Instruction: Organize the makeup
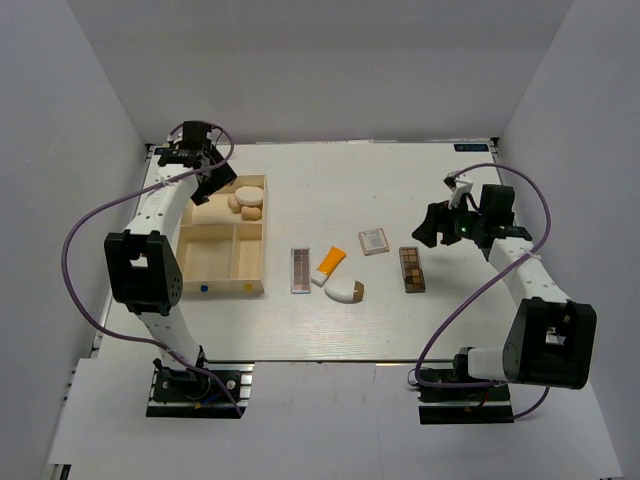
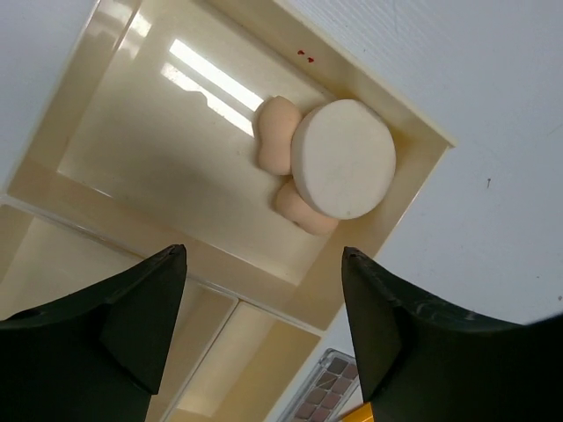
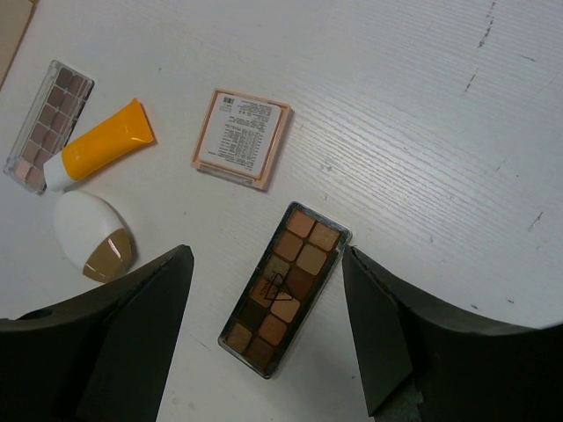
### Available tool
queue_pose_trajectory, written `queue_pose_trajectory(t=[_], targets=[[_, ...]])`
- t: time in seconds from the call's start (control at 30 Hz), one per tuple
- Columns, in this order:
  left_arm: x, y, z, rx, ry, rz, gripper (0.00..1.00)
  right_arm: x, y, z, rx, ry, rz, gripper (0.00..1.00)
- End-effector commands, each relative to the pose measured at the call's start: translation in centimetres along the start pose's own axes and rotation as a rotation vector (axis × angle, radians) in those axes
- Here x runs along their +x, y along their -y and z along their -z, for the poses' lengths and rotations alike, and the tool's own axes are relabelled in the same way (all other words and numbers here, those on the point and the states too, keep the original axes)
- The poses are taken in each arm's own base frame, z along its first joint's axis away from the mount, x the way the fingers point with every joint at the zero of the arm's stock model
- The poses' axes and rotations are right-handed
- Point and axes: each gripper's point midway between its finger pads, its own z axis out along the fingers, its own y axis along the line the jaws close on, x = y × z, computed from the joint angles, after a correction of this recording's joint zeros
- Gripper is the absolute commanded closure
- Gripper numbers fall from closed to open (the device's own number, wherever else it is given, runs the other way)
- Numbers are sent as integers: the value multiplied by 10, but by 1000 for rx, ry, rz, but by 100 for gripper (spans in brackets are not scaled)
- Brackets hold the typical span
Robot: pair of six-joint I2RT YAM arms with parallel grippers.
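The tabletop (image 1: 330, 190) carries a divided tray (image 1: 236, 289) at its 9 o'clock side. Both hands are spread wide and empty. The left hand (image 2: 264, 253) hangs above the tray's 12 o'clock compartment, and the right hand (image 3: 268, 255) hovers over the brown palette (image 3: 283, 288). Toward 9 o'clock from that palette lie the pink palette (image 3: 48, 123), orange tube (image 3: 106, 148), square compact (image 3: 242, 138) and white-and-tan egg (image 3: 88, 237). In the tray's 1 o'clock corner, a round puff (image 2: 343, 158) leans on two peach sponges (image 2: 274, 132).

— Tube (image 3: 101, 149), upper left?
— Orange, with white cap.
— Palette (image 3: 283, 288), lower middle?
— Brown and tan squares, dark rim.
— Round puff (image 2: 343, 158)?
— Cream white.
— Sponges (image 2: 274, 132) under it?
— Peach.
— Tray (image 2: 158, 141)?
— Pale yellow.
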Motion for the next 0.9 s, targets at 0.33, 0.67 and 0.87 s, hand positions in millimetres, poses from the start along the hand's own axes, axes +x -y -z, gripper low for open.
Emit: queue_pose_trajectory(t=[0.33, 0.67, 0.87], targets=[[103, 106, 77, 593, -285, -346, 20, 14, -12, -12, -93, -61, 92, 33], [181, 110, 73, 422, -357, -511, 36, 14, -20, -23, -110, -113, 64, 74], [214, 93, 51, 284, -376, -573, 37, 18, -22, -23, -100, -117, 61, 53]])
